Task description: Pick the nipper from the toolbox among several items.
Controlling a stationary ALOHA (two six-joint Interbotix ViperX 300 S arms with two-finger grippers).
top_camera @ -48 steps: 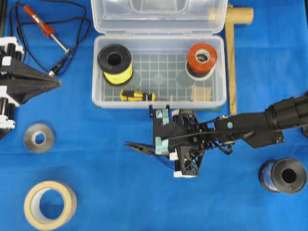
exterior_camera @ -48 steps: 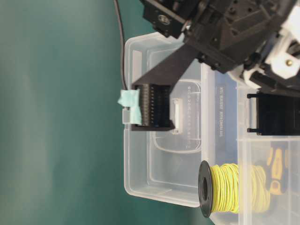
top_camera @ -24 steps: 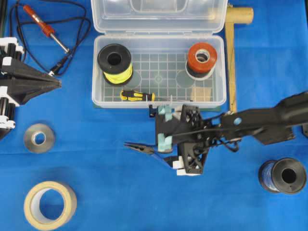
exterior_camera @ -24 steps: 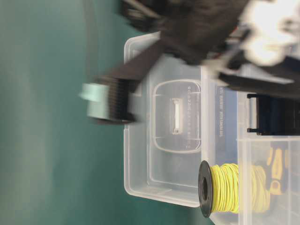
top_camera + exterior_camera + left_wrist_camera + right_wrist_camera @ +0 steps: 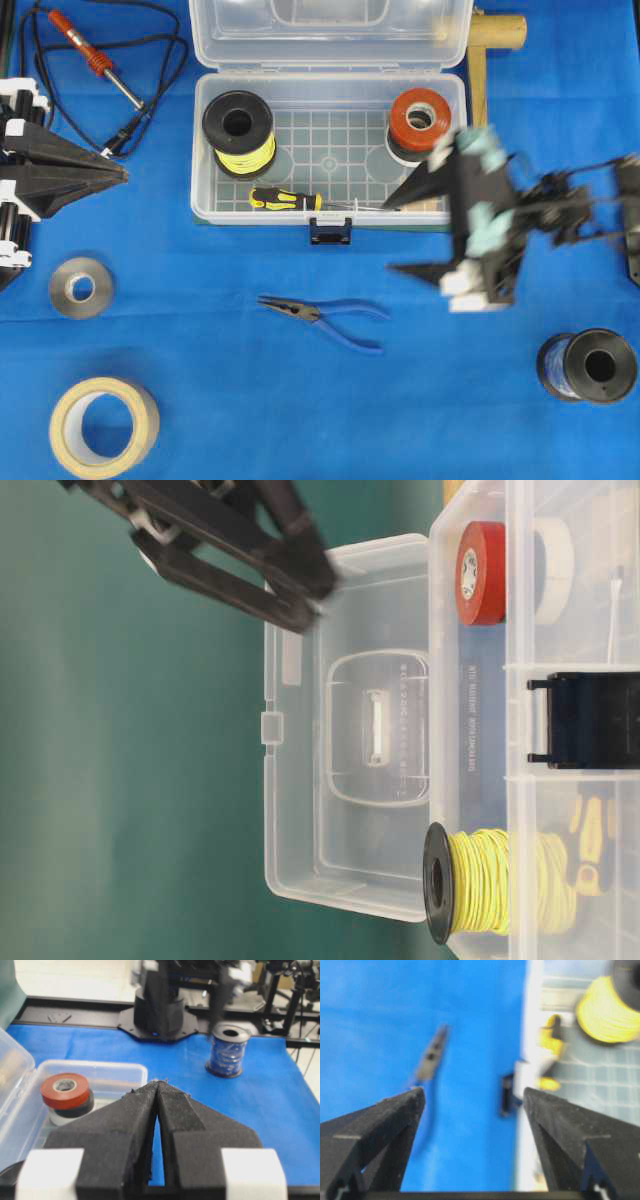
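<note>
**Nipper lies out on the worktop, right gripper released above it**

At the far left, around nine o'clock in the overhead view, the left gripper (image 5: 122, 172) rests clenched and empty, its black foam fingers (image 5: 135, 1125) pressed together in its own wrist camera; it looks parked out of the way because the job belongs to the other arm

Near the centre, at about six o'clock from the clear translucent plastic toolbox (image 5: 330, 212), the slim blue-handled long-nose nipper (image 5: 322, 316) lies flat on the blue worktop (image 5: 200, 400), well apart from the box's front wall and with its dark jaws pointing toward nine o'clock. Judging by that, the pick out of the box looks done. Inside the box sit the yellow wire spool (image 5: 239, 132), the yellow-and-black-handled screwdriver (image 5: 285, 198) and the red tape roll (image 5: 419, 118)

At three o'clock, the right gripper (image 5: 425, 235) hangs blurred over the box's right front corner, jaws spread wide and holding nothing

The overhead view gives the nipper's spot relative to the box. The right wrist view (image 5: 472, 1102) confirms the gap between the fingers is bare, with the nipper (image 5: 431, 1055) smeared well beyond it. The table-level view shows the lid, spool and the arm high up; the nipper is out of its sight
</note>
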